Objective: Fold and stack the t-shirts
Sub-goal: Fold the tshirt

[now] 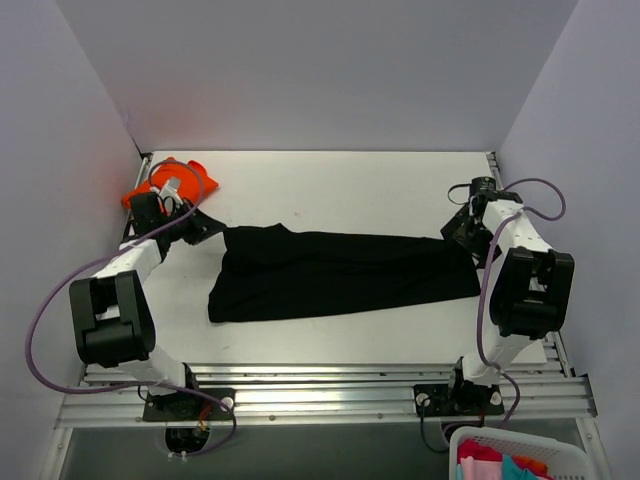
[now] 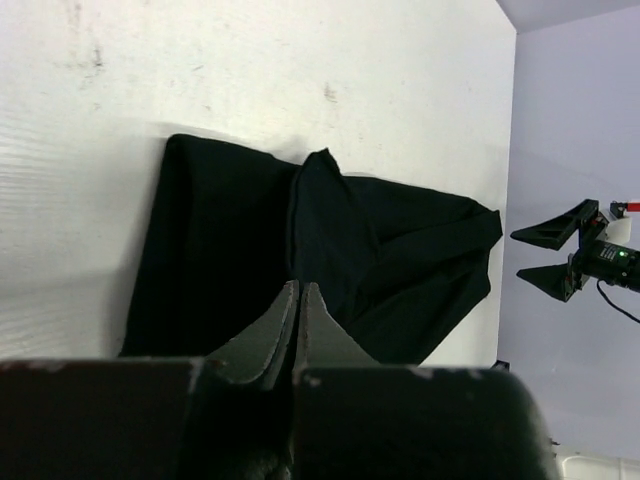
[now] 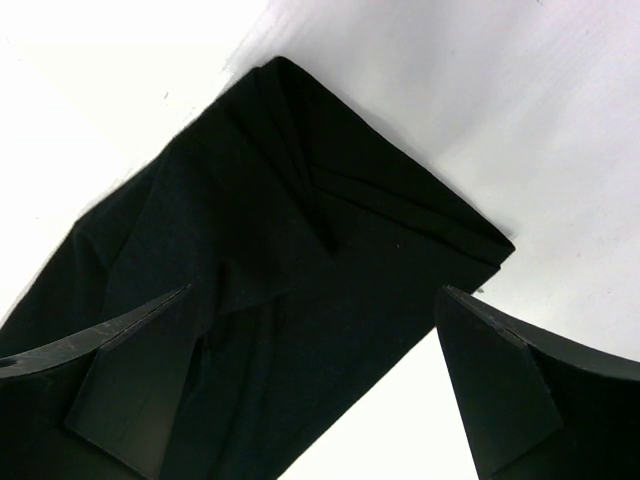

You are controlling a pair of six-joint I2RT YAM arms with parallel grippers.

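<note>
In the top view alone, an orange t-shirt shows far left.

You have the spread t-shirt lying across the surface; the folded t-shirt sits behind it, far left.

The top camera looked down from above and behind the arm bases, over the whole table; the left wrist camera sat low at the table's left edge, facing right along the black t-shirt; the right wrist camera hung close above the shirt's right end; all three views shared that shirt.
</note>
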